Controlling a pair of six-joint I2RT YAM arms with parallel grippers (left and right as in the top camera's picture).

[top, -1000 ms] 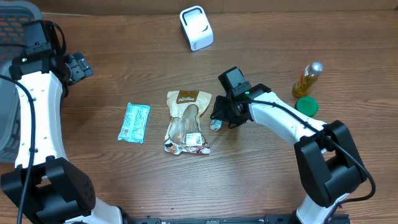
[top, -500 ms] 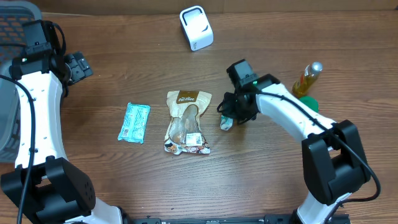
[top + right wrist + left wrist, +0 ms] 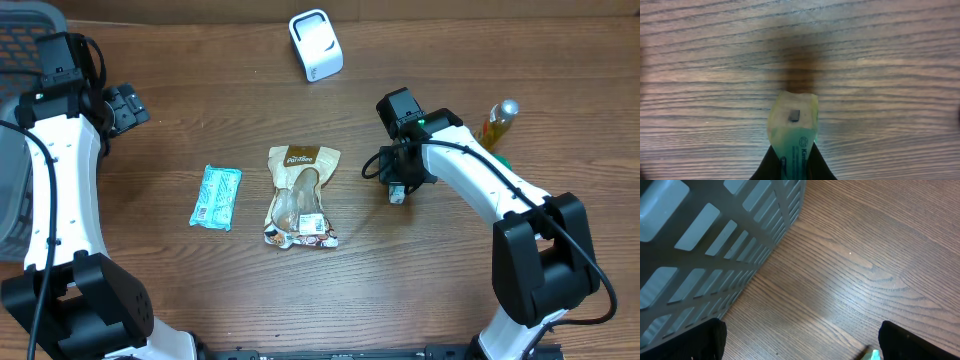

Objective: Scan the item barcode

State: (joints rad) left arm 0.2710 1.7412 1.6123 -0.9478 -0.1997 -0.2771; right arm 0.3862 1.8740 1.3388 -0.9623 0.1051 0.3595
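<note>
The right fingers (image 3: 396,186) were pinched shut on a green sachet (image 3: 792,131), its end poking out past the tips over the wooden worktop (image 3: 890,60). Left of them lay a snack pouch (image 3: 300,195). Farther ahead stood a white scanner (image 3: 316,45). The left fingers (image 3: 128,104) were spread wide and empty, close beside a grey basket (image 3: 700,240).

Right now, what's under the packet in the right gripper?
Beneath the packet only bare table and a shadow show. The right gripper hides the packet's held end.
</note>
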